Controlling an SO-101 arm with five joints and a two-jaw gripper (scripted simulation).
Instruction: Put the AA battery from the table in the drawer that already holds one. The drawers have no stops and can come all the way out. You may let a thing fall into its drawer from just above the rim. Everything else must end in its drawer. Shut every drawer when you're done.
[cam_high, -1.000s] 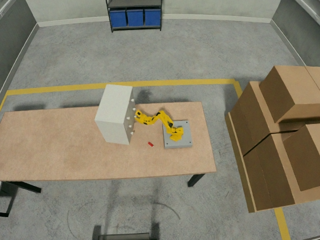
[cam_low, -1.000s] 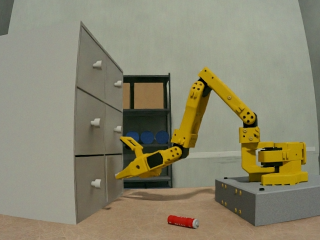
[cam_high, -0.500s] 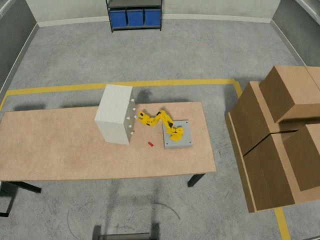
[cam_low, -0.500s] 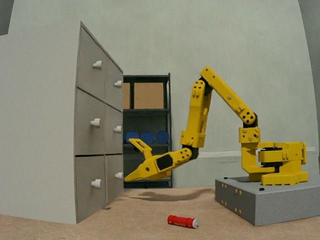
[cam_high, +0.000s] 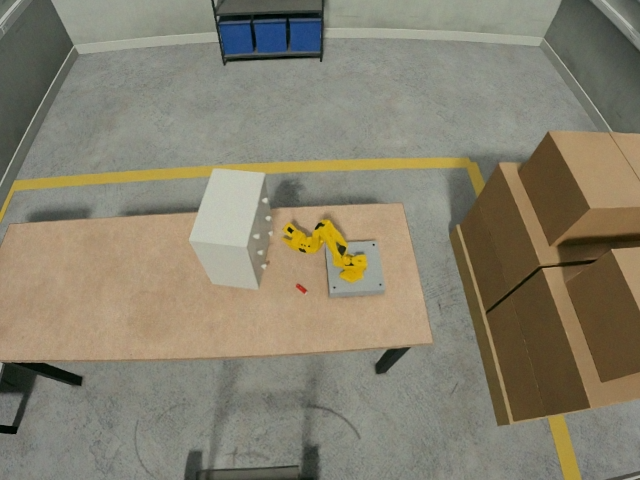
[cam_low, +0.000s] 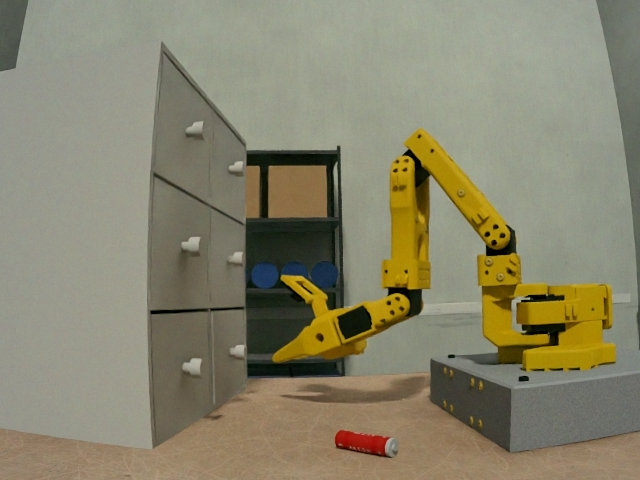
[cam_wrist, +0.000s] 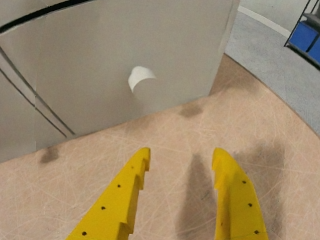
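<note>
shown in top and exterior views: a red battery (cam_high: 301, 288) (cam_low: 366, 443), lying on its side on the bench (cam_high: 129, 299) (cam_low: 289, 439) (cam_wrist: 100, 185), between the cabinet (cam_high: 230, 206) (cam_low: 77, 258) (cam_wrist: 185, 40) and the gray base block (cam_high: 338, 292) (cam_low: 475, 408), apart from both. long axis level with the bench top; in the top view, slanting from upper left to lower right, oblique to the cabinet's front. silver end directed toward lower right in the top view, to the near side of the bench; in the exterior view, directed right and slightly toward the viewer, with the red end at left.

to be noted at the end of the yellow arm (cam_high: 334, 242) (cam_low: 454, 186): the tool (cam_high: 284, 231) (cam_low: 278, 319) (cam_wrist: 181, 151), with fingers spread apart and bench surface seen through the gap in the wrist view. held above the bench, well apart from the battery, facing the cabinet's front near the white knob (cam_high: 270, 233) (cam_low: 236, 351) (cam_wrist: 142, 81) of the far bottom drawer, without touching. visible on the cabinet: six drawer fronts in two columns, each with one white knob, all closed or nearly so; dark seam above the bottom row.
</note>
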